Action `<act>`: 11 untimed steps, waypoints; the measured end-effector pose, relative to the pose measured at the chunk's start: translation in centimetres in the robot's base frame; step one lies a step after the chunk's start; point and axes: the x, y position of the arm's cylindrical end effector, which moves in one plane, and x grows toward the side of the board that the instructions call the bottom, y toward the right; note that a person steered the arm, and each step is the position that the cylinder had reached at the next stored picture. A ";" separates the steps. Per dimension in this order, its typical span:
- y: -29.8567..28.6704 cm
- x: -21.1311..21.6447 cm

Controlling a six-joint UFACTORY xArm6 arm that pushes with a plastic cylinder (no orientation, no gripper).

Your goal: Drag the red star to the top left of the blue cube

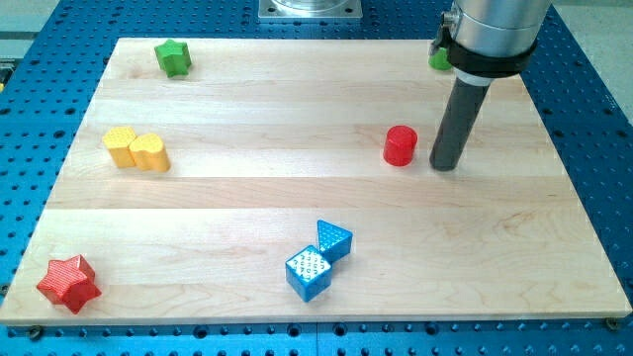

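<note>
Tip (445, 166), a bare rod gripping nothing, sits well apart from red star (69, 283), which lies toward the view's bottom-left.

No text, label, brand, number or sign is showing anywhere that can be read; the wooden board (326, 119) is showing only bare grain; the blue cube (309, 273) and blue triangle are each carrying a pattern of small pale dots on its top, but these are not forming any letter or figure; the other blocks are showing only plain, unmarked surfaces; the dark rod (457, 124) and the grey collar above it are bearing no lettering that can be made out.
</note>
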 end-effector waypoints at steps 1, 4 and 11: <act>-7.8 0.5; -41.3 7.6; -21.8 10.5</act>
